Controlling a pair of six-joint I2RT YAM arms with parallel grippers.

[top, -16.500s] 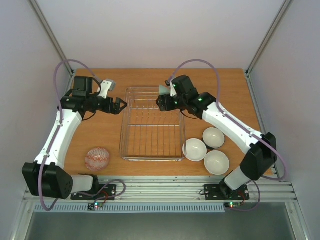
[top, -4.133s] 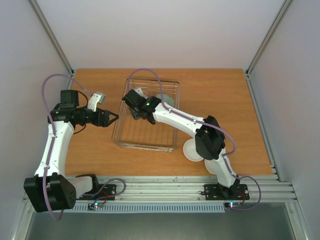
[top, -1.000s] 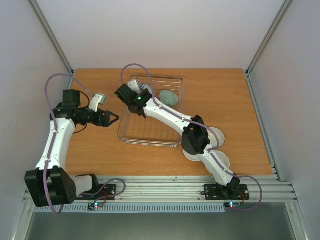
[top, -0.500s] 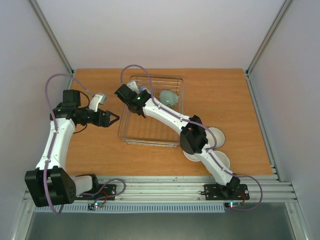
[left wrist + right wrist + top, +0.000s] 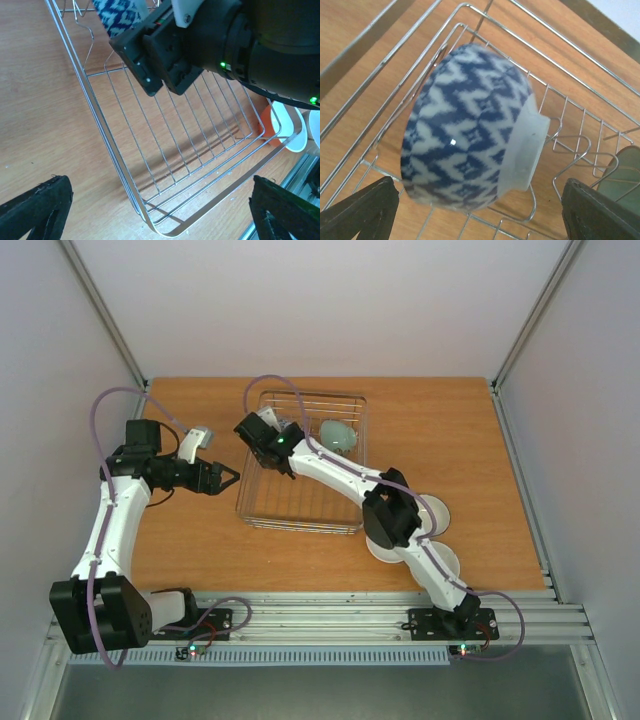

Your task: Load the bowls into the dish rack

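The silver wire dish rack (image 5: 298,526) lies mid-table. A blue-and-white patterned bowl (image 5: 470,135) stands on its side among the wires at the rack's far left corner; it also shows in the top view (image 5: 291,421) and the left wrist view (image 5: 120,12). A mint green bowl (image 5: 338,435) sits at the rack's far right. My right gripper (image 5: 277,435) is open just in front of the patterned bowl, its fingers spread wide and not touching it (image 5: 480,220). My left gripper (image 5: 228,478) is open and empty, left of the rack.
Three white-inside bowls (image 5: 437,512) sit on the table right of the rack, partly hidden under my right arm. One shows an orange outside (image 5: 273,140). The rack's wires (image 5: 485,22) have raised loops (image 5: 570,145). My right arm crosses above the rack.
My right gripper has moved across and down to the patterned bowl, which stays standing in the rack. The left arm has moved slightly.
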